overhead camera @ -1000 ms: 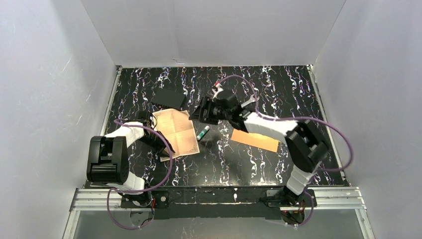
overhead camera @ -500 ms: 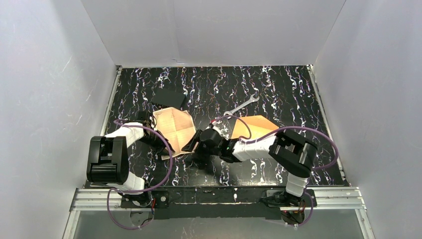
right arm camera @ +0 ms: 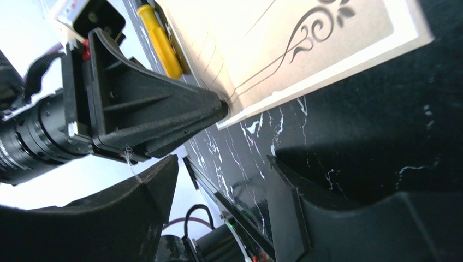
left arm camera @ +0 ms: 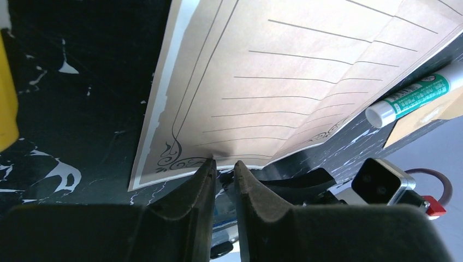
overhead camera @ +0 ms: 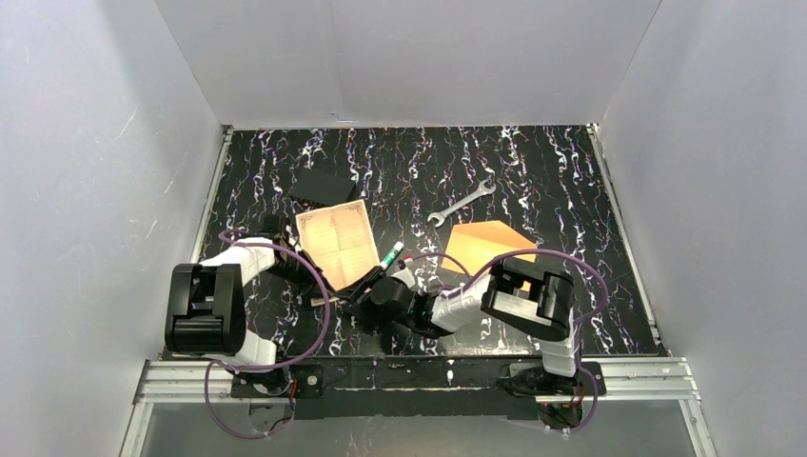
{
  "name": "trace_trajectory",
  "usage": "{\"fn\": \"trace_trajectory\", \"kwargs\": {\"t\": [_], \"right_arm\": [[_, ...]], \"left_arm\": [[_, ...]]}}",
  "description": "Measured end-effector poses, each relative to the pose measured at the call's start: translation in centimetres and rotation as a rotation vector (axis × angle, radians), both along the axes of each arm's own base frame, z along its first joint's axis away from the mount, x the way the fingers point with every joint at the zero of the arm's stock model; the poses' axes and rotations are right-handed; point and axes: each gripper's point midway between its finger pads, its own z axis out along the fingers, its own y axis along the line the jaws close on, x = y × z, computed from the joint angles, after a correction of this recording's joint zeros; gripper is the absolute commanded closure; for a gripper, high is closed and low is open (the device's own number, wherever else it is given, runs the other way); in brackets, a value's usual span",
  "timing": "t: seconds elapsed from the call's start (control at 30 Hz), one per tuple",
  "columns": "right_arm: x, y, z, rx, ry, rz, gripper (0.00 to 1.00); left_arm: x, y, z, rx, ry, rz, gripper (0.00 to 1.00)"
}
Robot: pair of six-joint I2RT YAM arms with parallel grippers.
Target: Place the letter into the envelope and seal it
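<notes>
The cream letter (overhead camera: 335,246) with its ornate border lies left of centre, its near edge slightly raised. My left gripper (overhead camera: 319,286) is shut on that near edge (left arm camera: 223,162); the letter (left arm camera: 284,82) fills the left wrist view. My right gripper (overhead camera: 360,300) is open and empty, low over the table just in front of the letter's near corner (right arm camera: 327,43), with the left gripper's tip (right arm camera: 218,106) in front of it. The orange-brown envelope (overhead camera: 490,243) lies flat right of centre, apart from both grippers.
A green-and-white marker (overhead camera: 391,254) lies beside the letter's right edge and shows in the left wrist view (left arm camera: 415,98). A wrench (overhead camera: 462,203) lies behind the envelope. A flat black object (overhead camera: 322,186) sits behind the letter. A yellow handle (right arm camera: 161,41) lies by the letter's left side.
My right arm has swung from the far middle down to the near side of the letter. The envelope's back part has come into view. The wrench has come into view. The left gripper stayed put.
</notes>
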Motion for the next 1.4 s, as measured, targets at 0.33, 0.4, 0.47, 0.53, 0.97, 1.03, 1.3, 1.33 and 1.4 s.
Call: {"fn": "trace_trajectory", "kwargs": {"t": [0.33, 0.4, 0.47, 0.53, 0.97, 1.03, 1.3, 1.33, 1.4], "right_arm": [[1.7, -0.5, -0.1, 0.055, -0.015, -0.111, 0.32], [1.9, -0.4, -0.1, 0.072, -0.018, -0.125, 0.32], [2.2, -0.3, -0.1, 0.086, -0.022, -0.137, 0.33], [2.3, -0.2, -0.1, 0.096, -0.027, -0.142, 0.34], [3.1, -0.5, -0.4, 0.158, -0.098, -0.168, 0.39], [3.1, -0.6, -0.5, 0.152, -0.105, -0.170, 0.40], [3.2, -0.7, -0.6, 0.134, -0.125, -0.160, 0.50], [3.2, -0.7, -0.6, 0.130, -0.136, -0.155, 0.51], [3.5, -0.8, -0.9, 0.124, -0.156, -0.151, 0.56]], "left_arm": [[-0.2, 0.0, 0.0, 0.000, -0.005, -0.005, 0.82], [-0.2, 0.0, 0.0, -0.001, -0.005, -0.005, 0.82], [-0.2, 0.0, 0.0, -0.001, -0.006, -0.006, 0.83], [-0.2, 0.0, 0.0, 0.000, -0.006, -0.008, 0.83], [-0.7, 0.0, -0.1, -0.008, 0.008, -0.058, 0.92], [-0.7, 0.0, -0.1, -0.008, 0.006, -0.064, 0.92], [-0.7, 0.0, -0.1, -0.008, 0.006, -0.084, 0.93], [-0.8, 0.0, -0.1, -0.009, 0.007, -0.087, 0.94], [-0.8, 0.0, -0.1, -0.009, 0.010, -0.092, 0.94]]}}
